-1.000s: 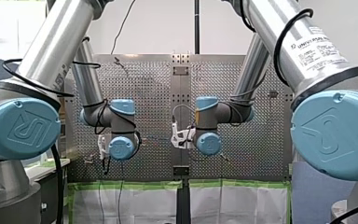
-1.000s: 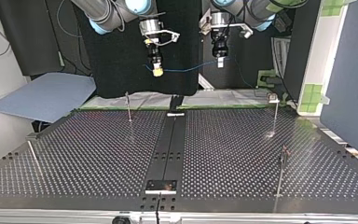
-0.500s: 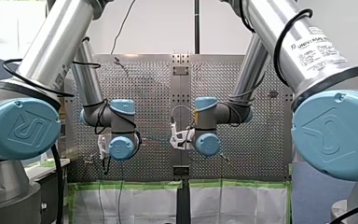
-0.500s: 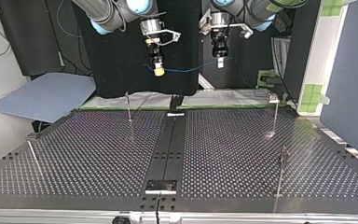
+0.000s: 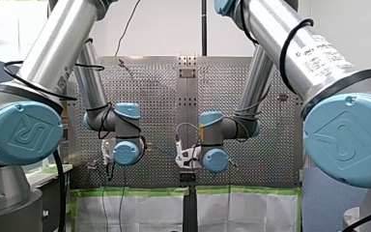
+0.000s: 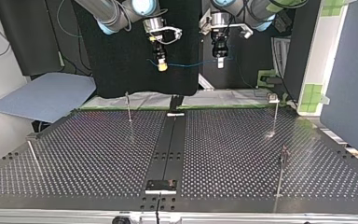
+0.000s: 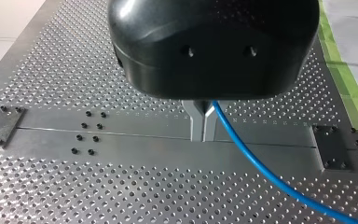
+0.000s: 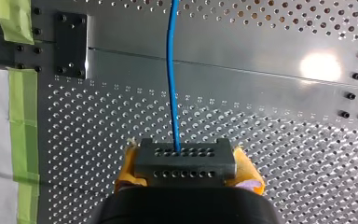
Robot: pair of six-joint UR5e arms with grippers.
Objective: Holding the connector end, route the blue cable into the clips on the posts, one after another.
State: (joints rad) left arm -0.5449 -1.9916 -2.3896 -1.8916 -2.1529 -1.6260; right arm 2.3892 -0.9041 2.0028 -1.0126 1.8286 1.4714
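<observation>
- While the blue cable [image 6: 191, 65] hangs as a short, nearly level span between the two tools, it sits high over the desk's [image 6: 98, 158] edge on the arms' side, well clear of the perforated surface and touching nothing on it.
- Connector end first: the dark, many-holed connector [image 8: 185, 164] is clamped between the yellow pads [image 8: 248, 173] of my right tool [image 6: 162, 66], and the cable leaves its face straight ahead.
- Further along the line, my left tool [image 7: 203, 131] has its metal fingers pinched right together on the cable, which comes out beside them and sweeps away below.
- Progress check, and it's early days. Four thin posts show in the top view: one [image 6: 128, 107] and another [image 6: 276, 116] near the arms' edge, and two more, [image 6: 32, 156] and [image 6: 282, 177], towards the opposite corners.
- No post has the cable at it, so by my reading no clip is filled yet and the whole routing run is left to do. The clips themselves are too small to make out.
- Pose: both arms reach in from the arms' edge, forearms folded inward, wrists turned so the tools point straight down, side by side, either side of the desk's centre strip.
- Both tools are well above the post tops, so a descent towards the first post looks like the next call.
</observation>
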